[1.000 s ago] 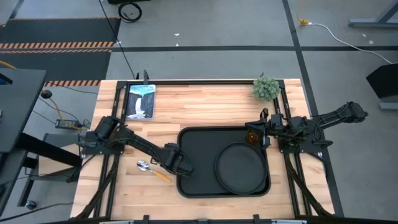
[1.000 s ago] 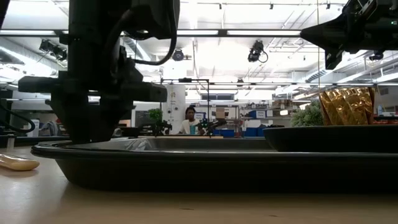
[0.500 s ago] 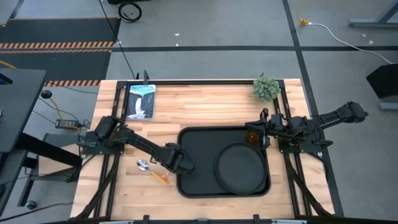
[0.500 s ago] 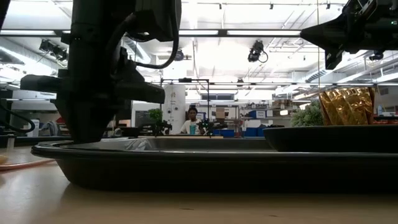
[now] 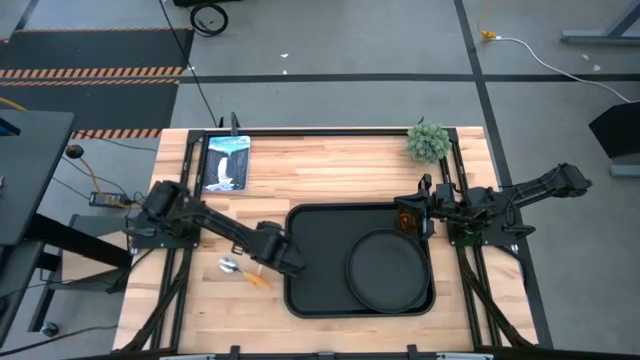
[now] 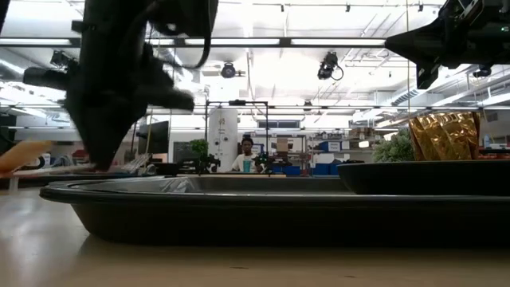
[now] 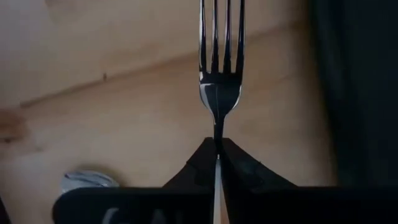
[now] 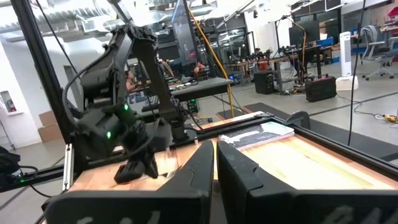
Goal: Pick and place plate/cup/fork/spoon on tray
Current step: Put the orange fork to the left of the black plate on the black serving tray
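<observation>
My left gripper [image 5: 268, 262] [image 7: 217, 142] hangs just left of the black tray [image 5: 315, 240], shut on the fork [image 7: 221, 68]. The fork's silver tines stick out past the fingertips. The spoon lies on the wood beside it, and only its silver bowl [image 5: 229, 265] [image 7: 87, 180] shows plainly. The round black plate [image 5: 388, 272] rests in the tray's right half. The amber cup [image 5: 405, 218] [image 6: 446, 135] stands at the tray's far right corner. My right gripper [image 5: 418, 208] [image 8: 214, 148] waits shut above the cup and touches nothing. My left gripper pinches the fork's thin neck [image 7: 217, 127], just behind the tines, between its two fingers. The fingers come from above and lie across the fork. The fork hangs clear of the table, about level, and its orange handle end [image 6: 20, 155] sticks out behind the gripper.
A book lies at the table's far left and a small green plant [image 5: 428, 142] stands at the far right. Bare wood runs between them along the far side. A person [image 6: 247, 155] sits in the room beyond the table.
My left gripper has gone from the tray's left rim toward the table's left edge and upward. The fork's orange handle lay on the wood before and is now lifted clear. The spoon's bowl has stayed in place.
</observation>
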You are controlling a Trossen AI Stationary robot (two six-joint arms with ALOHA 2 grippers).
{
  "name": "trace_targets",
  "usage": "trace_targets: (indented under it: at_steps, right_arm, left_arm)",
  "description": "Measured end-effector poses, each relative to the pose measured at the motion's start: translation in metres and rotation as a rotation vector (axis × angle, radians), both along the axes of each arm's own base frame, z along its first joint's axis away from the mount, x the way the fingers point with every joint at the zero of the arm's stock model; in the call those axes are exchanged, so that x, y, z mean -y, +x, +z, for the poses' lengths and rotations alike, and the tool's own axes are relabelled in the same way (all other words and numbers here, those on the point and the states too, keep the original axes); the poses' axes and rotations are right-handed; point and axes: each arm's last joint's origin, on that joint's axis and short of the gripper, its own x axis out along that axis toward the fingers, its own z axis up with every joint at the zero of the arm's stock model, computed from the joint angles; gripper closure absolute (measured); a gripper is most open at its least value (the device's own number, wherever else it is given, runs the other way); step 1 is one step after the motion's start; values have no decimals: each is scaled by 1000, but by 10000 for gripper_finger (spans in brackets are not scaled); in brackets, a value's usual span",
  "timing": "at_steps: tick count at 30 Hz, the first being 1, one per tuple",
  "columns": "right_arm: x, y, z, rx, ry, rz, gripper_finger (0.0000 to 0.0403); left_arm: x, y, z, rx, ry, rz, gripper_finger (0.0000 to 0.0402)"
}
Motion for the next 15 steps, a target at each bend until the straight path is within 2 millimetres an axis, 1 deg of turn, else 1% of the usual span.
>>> trace_targets:
  at_steps: [3, 6, 15]
  right_arm:
    - [0, 0, 0, 0, 0, 0, 376]
    - [0, 0, 0, 0, 0, 0, 376]
    - [0, 0, 0, 0, 0, 0, 376]
  left_arm:
    - [-5, -1, 13, 59, 42, 3, 387]
    - [-10, 0, 19, 97, 76, 7, 387]
    - [-14, 4, 21, 135, 88, 2, 386]
